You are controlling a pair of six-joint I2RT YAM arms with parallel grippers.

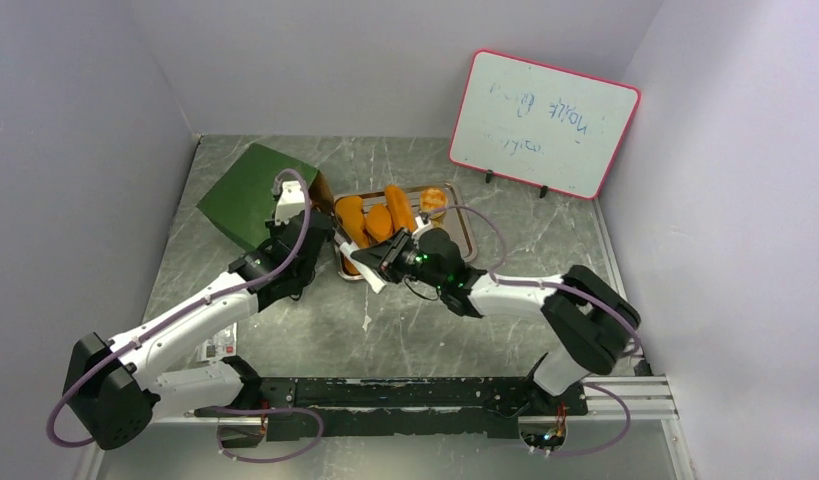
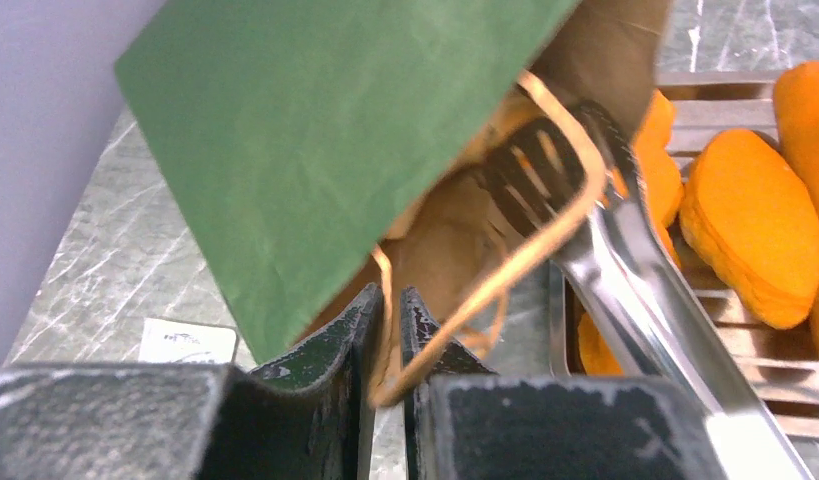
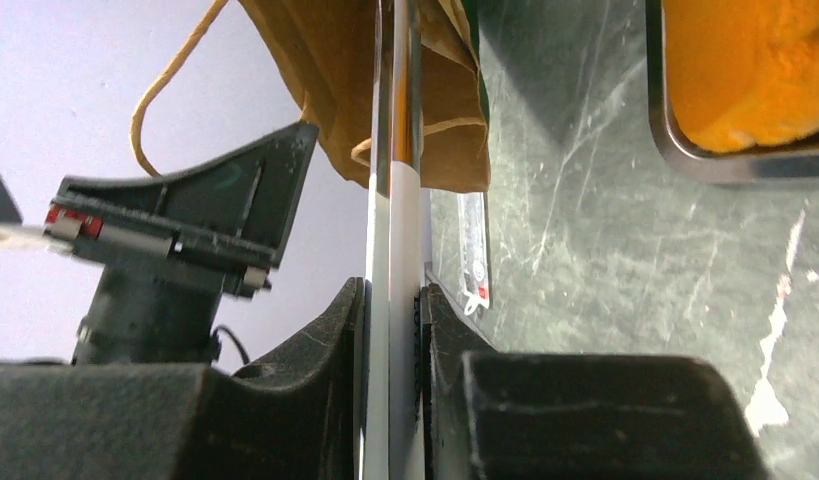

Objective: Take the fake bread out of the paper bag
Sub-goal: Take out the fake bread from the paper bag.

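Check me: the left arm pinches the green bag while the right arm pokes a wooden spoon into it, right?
Not a spoon: the right gripper holds metal tongs, as both wrist views show. The left gripper does pinch the paper bag.

My left pincer [image 1: 293,222] sat at the mouth of the tipped green paper bag [image 1: 247,196] on the counter [image 1: 405,335], and my right pincer [image 1: 377,262], with the tongs [image 1: 371,276], pointed at that mouth from just beside the tray [image 1: 469,243] of fake bread [image 1: 397,208].
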